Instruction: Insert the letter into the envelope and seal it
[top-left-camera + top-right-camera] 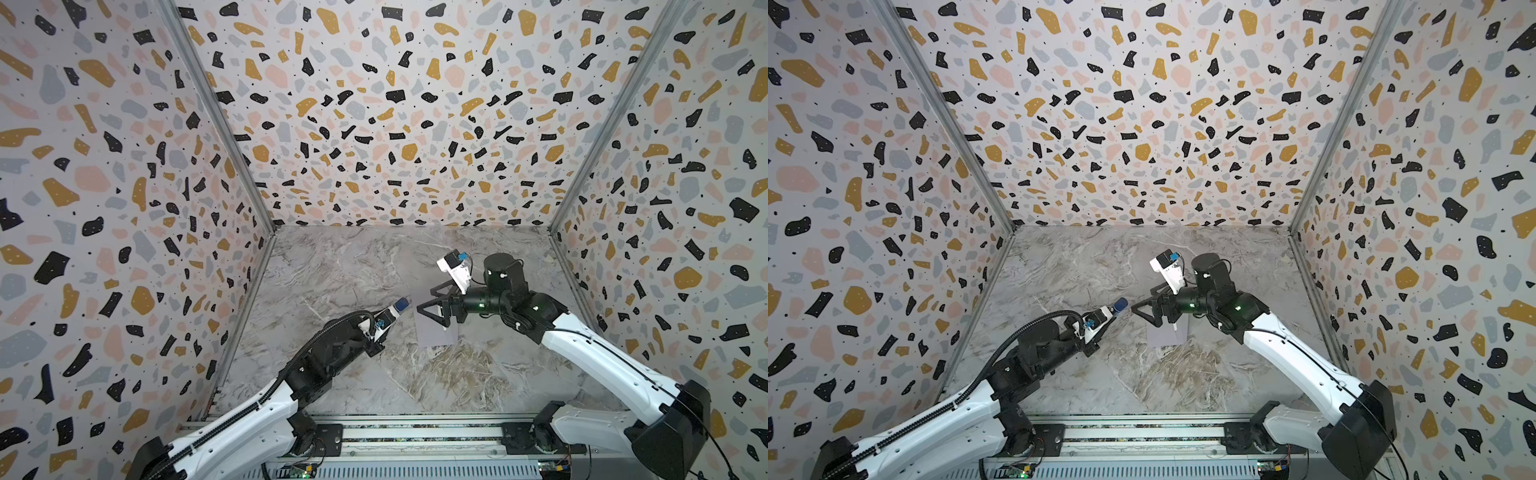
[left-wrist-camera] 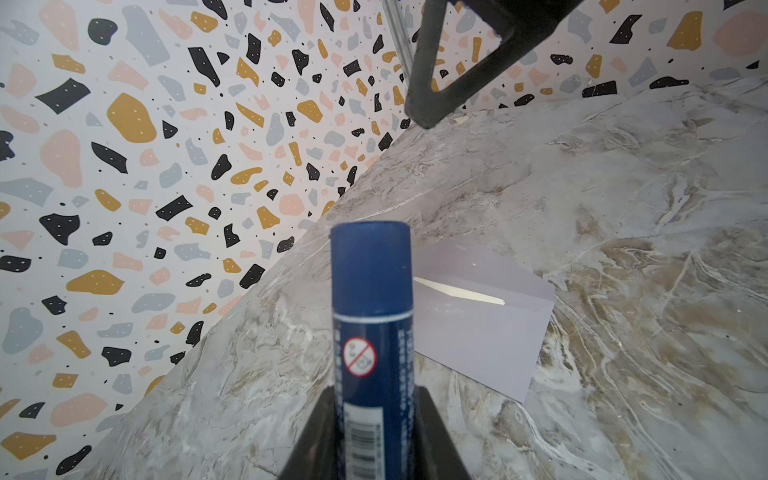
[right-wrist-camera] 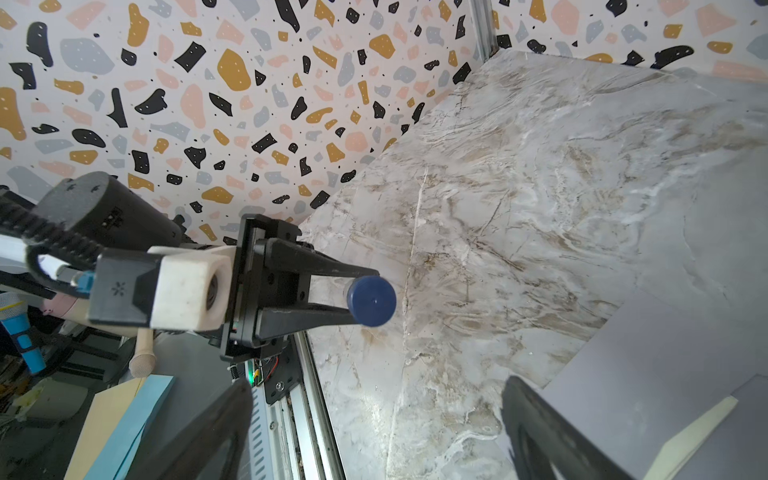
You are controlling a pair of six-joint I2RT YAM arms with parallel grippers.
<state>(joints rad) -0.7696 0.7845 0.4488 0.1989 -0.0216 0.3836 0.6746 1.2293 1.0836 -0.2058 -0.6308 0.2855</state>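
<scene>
The pale grey-lavender envelope point(image 1: 436, 334) point(image 1: 1167, 337) lies flat on the marble table, flap open, also in the left wrist view point(image 2: 478, 336) and the right wrist view point(image 3: 648, 374). A narrow cream strip point(image 2: 457, 291) shows along its mouth; I cannot tell whether it is the letter's edge, and the letter is otherwise hidden. My left gripper point(image 1: 395, 312) point(image 1: 1113, 309) point(image 2: 376, 392) point(image 3: 365, 297) is shut on a blue glue stick point(image 1: 401, 306) point(image 1: 1120, 304) point(image 2: 372, 299) point(image 3: 371, 301), capped end pointing at the right gripper. My right gripper point(image 1: 424, 300) point(image 1: 1140, 300) point(image 3: 378, 386) hangs open above the envelope, facing the stick, nothing between its fingers point(image 2: 428, 99).
Terrazzo-patterned walls close in the table point(image 1: 374, 270) on three sides. A metal rail point(image 1: 415, 432) carrying both arm bases runs along the front edge. Beyond the rail the right wrist view shows flat light-blue and tan sheets and clutter.
</scene>
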